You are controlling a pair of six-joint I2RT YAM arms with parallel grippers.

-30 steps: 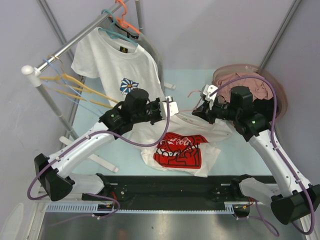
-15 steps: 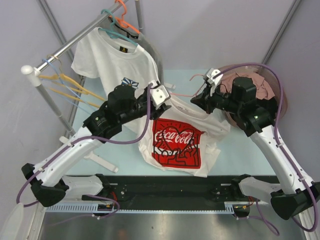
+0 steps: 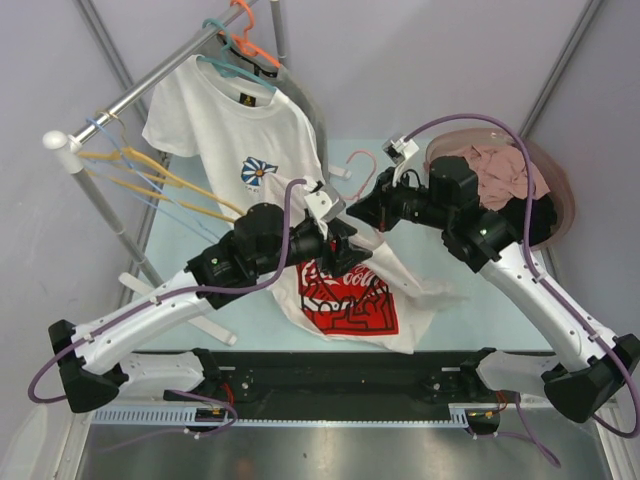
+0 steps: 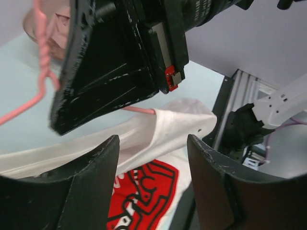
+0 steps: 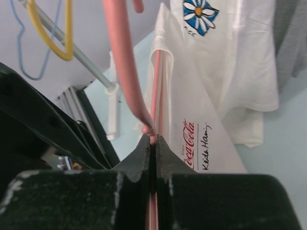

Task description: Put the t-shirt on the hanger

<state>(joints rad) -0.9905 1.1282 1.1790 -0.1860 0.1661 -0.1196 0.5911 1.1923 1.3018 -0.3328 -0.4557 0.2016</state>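
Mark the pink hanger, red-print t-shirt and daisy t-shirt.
pink hanger (image 5: 121, 52): right wrist view, on its curved wire.
red-print t-shirt (image 3: 350, 305): top external view, on the red print.
daisy t-shirt (image 3: 215, 115): top external view, white chest.

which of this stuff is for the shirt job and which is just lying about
In the job: red-print t-shirt, pink hanger, right claw gripping it.
Lying about: daisy t-shirt, teal hanger, orange hanger, yellow hanger, basket of clothes.
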